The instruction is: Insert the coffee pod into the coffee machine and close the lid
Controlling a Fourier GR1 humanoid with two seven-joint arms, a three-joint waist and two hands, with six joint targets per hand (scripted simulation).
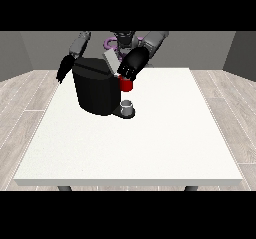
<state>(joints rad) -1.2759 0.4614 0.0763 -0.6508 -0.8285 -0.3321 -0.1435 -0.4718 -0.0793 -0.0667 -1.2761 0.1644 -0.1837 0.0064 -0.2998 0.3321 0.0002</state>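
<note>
A broad, matte white table (150, 148) with a flat rectangular top carries a black, rounded coffee machine (95, 90) of smooth finish, its grey lid (111, 60) tilted up. No writing can be read. The robot hand at the view's right (131, 67) hovers at the machine's top, just above a red thing at the machine (126, 84); whether its fingers grip anything I cannot tell. The robot hand at the view's left (64, 68) hangs with straight fingers. A small grey thing (127, 106) sits on the machine's base.

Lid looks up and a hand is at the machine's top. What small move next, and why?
Probably press the raised lid down with the hand at the view's right. That hand sits beside the lid, above the red thing at the machine; the lid stands tilted over the coffee machine.
</note>
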